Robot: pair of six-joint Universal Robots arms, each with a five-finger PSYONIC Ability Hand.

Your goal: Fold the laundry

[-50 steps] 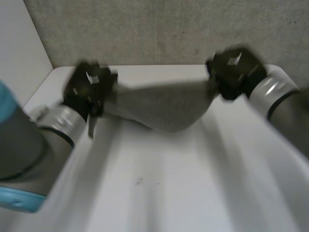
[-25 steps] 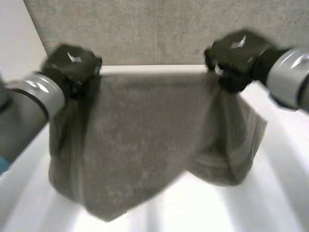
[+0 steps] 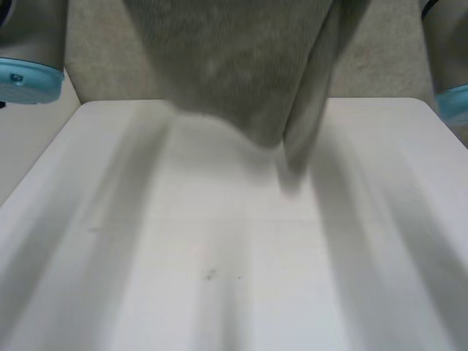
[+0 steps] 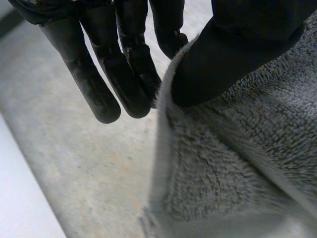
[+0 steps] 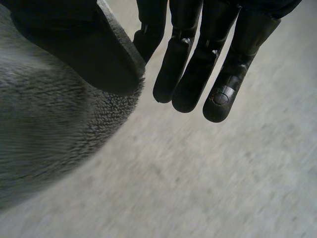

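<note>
Grey towel (image 3: 234,66) hangs below hands, high over table (image 3: 219,256), so it can fall open, I judge. Left hand (image 4: 124,64) thumb clamps edge, maybe corner, against fingers; right hand (image 5: 198,64) same.

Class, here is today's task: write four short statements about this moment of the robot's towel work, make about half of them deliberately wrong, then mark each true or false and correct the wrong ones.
1. The grey towel hangs over the white table. True.
2. The left hand pinches the towel between thumb and fingers. True.
3. The right hand holds nothing. False: its thumb clamps the towel's edge.
4. The towel lies folded flat on the table. False: it hangs unfolded, narrowing downward.
</note>
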